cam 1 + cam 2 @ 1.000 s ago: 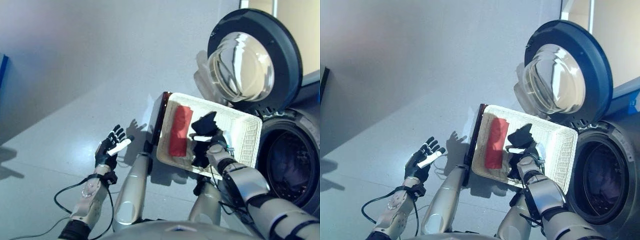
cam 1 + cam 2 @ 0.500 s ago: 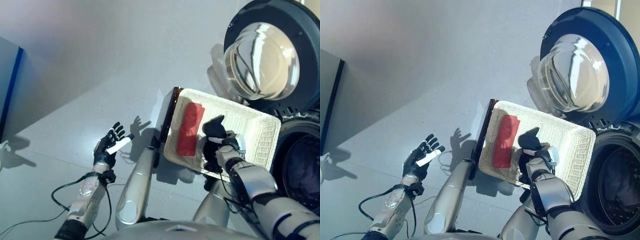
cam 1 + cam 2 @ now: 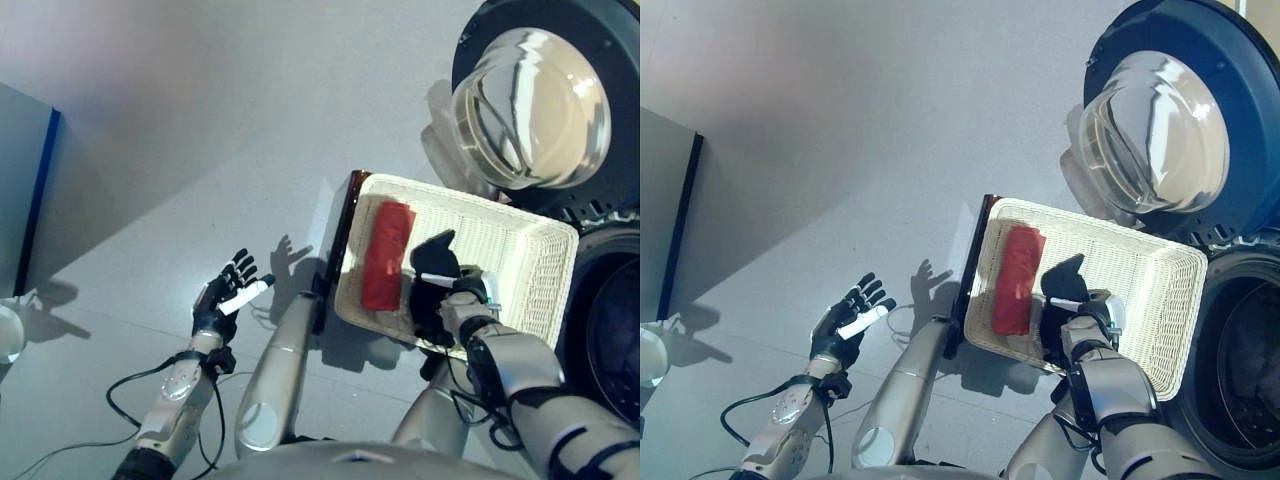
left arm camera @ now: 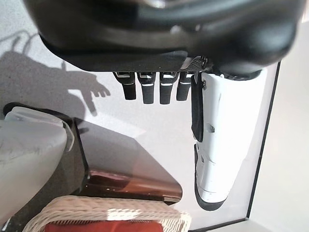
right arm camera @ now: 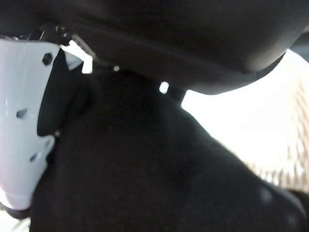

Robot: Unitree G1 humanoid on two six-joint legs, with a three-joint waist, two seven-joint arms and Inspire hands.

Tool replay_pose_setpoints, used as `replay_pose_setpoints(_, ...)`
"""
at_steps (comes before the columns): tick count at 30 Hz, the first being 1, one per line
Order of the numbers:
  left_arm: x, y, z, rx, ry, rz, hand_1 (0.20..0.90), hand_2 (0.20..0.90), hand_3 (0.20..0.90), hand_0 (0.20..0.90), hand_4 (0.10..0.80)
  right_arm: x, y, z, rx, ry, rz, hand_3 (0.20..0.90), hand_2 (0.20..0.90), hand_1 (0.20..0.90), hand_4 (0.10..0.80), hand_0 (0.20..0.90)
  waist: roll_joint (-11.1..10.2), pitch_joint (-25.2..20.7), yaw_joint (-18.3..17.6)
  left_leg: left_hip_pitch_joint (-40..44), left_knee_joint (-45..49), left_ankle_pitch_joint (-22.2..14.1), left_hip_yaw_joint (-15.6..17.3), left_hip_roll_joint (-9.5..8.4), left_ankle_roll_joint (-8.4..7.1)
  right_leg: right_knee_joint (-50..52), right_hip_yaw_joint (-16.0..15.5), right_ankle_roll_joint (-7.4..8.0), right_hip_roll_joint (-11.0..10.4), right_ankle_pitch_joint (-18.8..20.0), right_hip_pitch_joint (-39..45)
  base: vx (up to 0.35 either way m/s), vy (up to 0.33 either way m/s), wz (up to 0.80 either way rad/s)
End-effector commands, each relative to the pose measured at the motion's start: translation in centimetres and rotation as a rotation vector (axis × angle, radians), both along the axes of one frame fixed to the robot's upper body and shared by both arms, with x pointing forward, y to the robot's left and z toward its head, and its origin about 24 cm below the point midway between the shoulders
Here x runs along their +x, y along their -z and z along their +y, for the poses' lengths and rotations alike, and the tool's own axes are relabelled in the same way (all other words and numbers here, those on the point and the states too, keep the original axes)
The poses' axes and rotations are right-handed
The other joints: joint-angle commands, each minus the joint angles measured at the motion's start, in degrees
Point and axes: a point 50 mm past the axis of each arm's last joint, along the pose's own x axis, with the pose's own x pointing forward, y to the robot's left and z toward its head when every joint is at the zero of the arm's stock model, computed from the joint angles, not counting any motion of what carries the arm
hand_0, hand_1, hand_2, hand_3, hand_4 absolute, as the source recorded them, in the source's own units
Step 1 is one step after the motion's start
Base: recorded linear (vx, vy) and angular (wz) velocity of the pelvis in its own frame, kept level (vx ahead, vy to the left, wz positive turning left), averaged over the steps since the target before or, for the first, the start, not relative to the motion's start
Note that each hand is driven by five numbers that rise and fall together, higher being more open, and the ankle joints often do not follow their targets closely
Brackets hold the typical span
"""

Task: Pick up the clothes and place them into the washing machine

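A white wicker basket [image 3: 525,255] rests on a low dark brown box [image 3: 340,235] beside the washing machine [image 3: 612,330]. A folded red cloth [image 3: 385,255] lies in the basket's left part. My right hand [image 3: 458,300] is in the basket near its front rim, shut on a black cloth [image 3: 430,258] that sticks up above it. In the right wrist view the black cloth [image 5: 145,164] lies against the white thumb cover [image 5: 21,121]. My left hand [image 3: 225,298] is open and empty over the floor, left of the box; its fingers [image 4: 149,89] are straight.
The machine's round door [image 3: 530,95] stands open above the basket, and the dark drum opening is at the right. A blue-edged panel [image 3: 30,190] stands at the far left, with a white object [image 3: 8,330] below it. Grey floor lies around the left hand.
The whole picture has shifted, so the camera has moved. My right hand has closed on the black cloth in the basket. The left hand stays open.
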Motion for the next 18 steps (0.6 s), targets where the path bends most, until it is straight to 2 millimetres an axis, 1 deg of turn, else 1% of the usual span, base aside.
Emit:
replay_pose_setpoints(1,0.4,-2.0,1.1,0.027,-0.02,-0.133,0.9,0.9,0.9,0.9,0.8,-2.8,-0.4,-5.1,-0.029,0.239,-0.06,0.2,0.2,0.2,0.3,0.2,1.65,-1.39,-0.44,2.3,-6.77,0.98,-0.62,4.38,-5.5,-3.68,2.23,-0.88,0.5,3.68,-0.24,0.025,-0.024,-0.14)
replay_pose_setpoints(2,0.5,-1.9,1.2,0.027,-0.026,-0.131,0.9,0.9,0.9,0.9,0.8,-3.0,-0.6,-5.8,-0.01,0.287,-0.093,0.2,0.2,0.2,0.3,0.2,1.46,-1.56,-0.71,2.68,-7.41,1.28,-0.5,4.51,-5.63,-4.28,2.25,-0.85,0.62,3.87,0.12,-0.091,-0.014,-0.17)
replay_pose_setpoints(3,0.5,-1.9,1.2,0.025,-0.028,-0.131,0.9,0.9,0.9,0.9,0.8,-3.2,-0.7,-6.2,0.027,0.34,-0.146,0.2,0.2,0.2,0.3,0.2,1.38,-1.35,-1.15,2.46,-8.45,3.57,-0.07,4.44,-5.38,-5.36,1.95,-1.41,0.54,5.75,-0.07,-0.087,-0.015,-0.16)
replay_pose_setpoints(5,0.4,-1.7,1.5,0.025,-0.035,-0.12,0.9,0.9,0.9,0.9,0.8,-3.9,-1.5,-8.1,0.11,0.512,-0.297,0.2,0.2,0.2,0.3,0.2,0.99,-1.83,-2.14,3.57,-10.24,4.13,0.01,4.8,-5.84,-6.69,1.9,-1.32,0.78,5.9,0.81,-0.033,-0.025,-0.12)
replay_pose_setpoints(6,0.4,-1.7,1.6,0.024,-0.038,-0.118,0.9,0.9,0.9,0.9,0.8,-4.1,-1.6,-8.5,0.126,0.547,-0.327,0.2,0.2,0.2,0.3,0.2,0.92,-1.92,-2.36,3.93,-10.91,4.54,0.0,4.79,-5.93,-7.24,1.88,-1.31,0.87,6.24,1.03,0.008,-0.03,-0.09)
replay_pose_setpoints(7,0.4,-1.6,1.7,0.021,-0.041,-0.114,0.9,0.9,0.9,0.9,0.8,-4.1,-1.9,-8.8,0.176,0.594,-0.402,0.2,0.2,0.2,0.3,0.2,0.83,-2.03,-2.77,4.22,-11.59,4.81,0.07,4.99,-6.06,-7.61,1.89,-1.24,1.02,6.28,1.15,0.009,-0.024,-0.11)
replay_pose_setpoints(9,0.2,-1.3,1.9,0.003,-0.061,-0.1,0.9,0.9,0.9,0.9,0.8,-3.9,-2.9,-9.6,0.298,0.737,-0.618,0.2,0.2,0.2,0.3,0.2,0.62,-2.44,-3.69,5.48,-13.15,5.22,0.28,5.4,-6.47,-8.67,2.07,-1.08,1.37,6.52,1.65,0.017,-0.011,-0.15)
replay_pose_setpoints(13,0.0,-0.9,1.8,-0.04,-0.081,-0.078,0.9,0.9,0.9,0.9,0.8,-3.8,-3.4,-9.8,0.436,0.871,-0.86,0.2,0.2,0.2,0.3,0.2,0.2,-2.25,-5.23,6.66,-13.52,5.34,0.85,6.15,-6.88,-8.5,2.97,-1.46,2.2,6.25,1.92,0.0,-0.019,-0.19)
replay_pose_setpoints(16,-0.2,-0.6,1.3,-0.077,-0.083,-0.063,0.9,0.9,0.9,0.9,0.8,-3.3,-3.7,-9.1,0.517,0.914,-1.003,0.2,0.2,0.2,0.3,0.2,0.15,-2.0,-6.45,6.88,-12.69,4.92,0.74,6.41,-7.22,-7.5,3.67,-1.74,2.43,5.66,1.64,-0.01,-0.018,-0.13)
replay_pose_setpoints(18,-0.4,-0.4,1.1,-0.094,-0.086,-0.052,0.9,0.9,0.9,0.9,0.8,-3.2,-4.0,-9.1,0.557,0.971,-1.086,0.2,0.2,0.2,0.3,0.2,0.26,-2.09,-7.01,7.08,-12.69,4.73,0.9,6.52,-7.37,-7.44,3.87,-1.81,2.58,5.52,1.61,-0.005,0.008,-0.14)
